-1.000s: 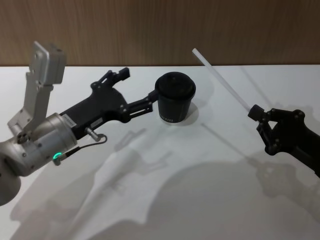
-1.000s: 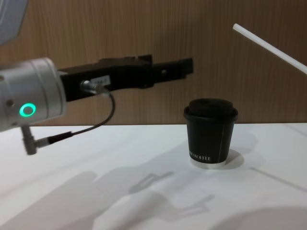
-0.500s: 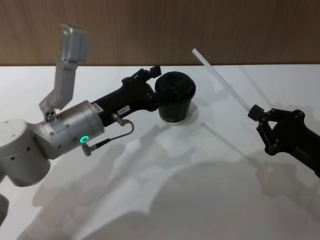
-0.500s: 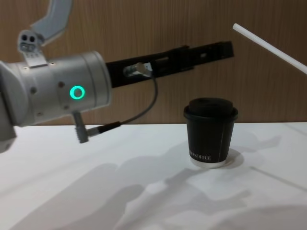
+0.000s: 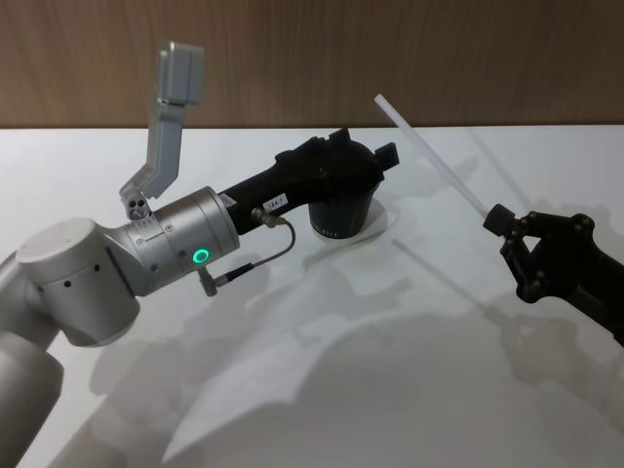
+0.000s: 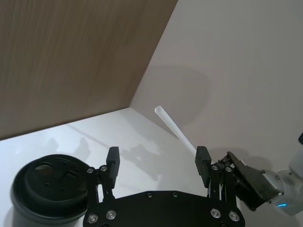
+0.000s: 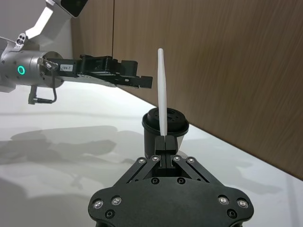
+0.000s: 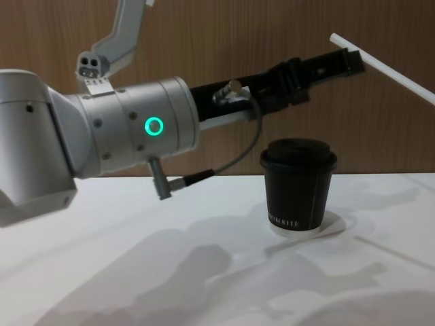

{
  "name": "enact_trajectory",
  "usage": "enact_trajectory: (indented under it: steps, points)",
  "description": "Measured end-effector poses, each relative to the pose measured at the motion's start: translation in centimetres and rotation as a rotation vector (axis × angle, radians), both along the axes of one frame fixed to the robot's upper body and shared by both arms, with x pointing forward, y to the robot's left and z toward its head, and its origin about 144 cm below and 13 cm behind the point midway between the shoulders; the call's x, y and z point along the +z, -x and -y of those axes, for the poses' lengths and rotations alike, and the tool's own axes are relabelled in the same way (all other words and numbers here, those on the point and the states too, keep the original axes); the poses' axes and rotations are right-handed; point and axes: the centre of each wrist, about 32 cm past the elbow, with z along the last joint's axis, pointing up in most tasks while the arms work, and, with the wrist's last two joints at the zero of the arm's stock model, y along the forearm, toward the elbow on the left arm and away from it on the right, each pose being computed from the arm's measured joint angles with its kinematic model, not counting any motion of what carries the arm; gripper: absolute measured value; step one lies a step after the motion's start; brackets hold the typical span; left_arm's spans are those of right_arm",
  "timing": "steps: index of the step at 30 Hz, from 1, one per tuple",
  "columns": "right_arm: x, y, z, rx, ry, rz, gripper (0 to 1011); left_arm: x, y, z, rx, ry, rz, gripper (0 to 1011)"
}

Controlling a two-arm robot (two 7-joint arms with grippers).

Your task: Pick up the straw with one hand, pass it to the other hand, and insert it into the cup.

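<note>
White tabletop [image 5: 322, 409] under a wood-panelled wall [image 5: 292, 58]. On my left, the left gripper [image 5: 375, 154] reaches above the black lidded cup [image 8: 298, 187], fingers apart. The straw [image 5: 434, 161] lies just to its right. It slants from its free tip down to the right gripper [image 5: 499, 222], which is clamped on its lower end. I judge the handover needs a short rightward reach.

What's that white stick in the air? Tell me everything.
A long, thin, straight white straw, plastic or paper by its look, hollow at the top. It is held in the air, tilted, its lower end pinched by the right end effector. The open left end effector is near its upper end, not gripping.
</note>
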Motion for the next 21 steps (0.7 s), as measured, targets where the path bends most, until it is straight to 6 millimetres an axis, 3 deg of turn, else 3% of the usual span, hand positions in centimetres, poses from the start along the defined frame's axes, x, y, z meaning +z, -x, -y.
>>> enact_trajectory:
  steps: [21]
  points:
    - [0.0, 0.0, 0.0, 0.0, 0.0, 0.0, 1, -1.4, -1.2, 2.2, -0.106, 0.229, -0.141, 1003]
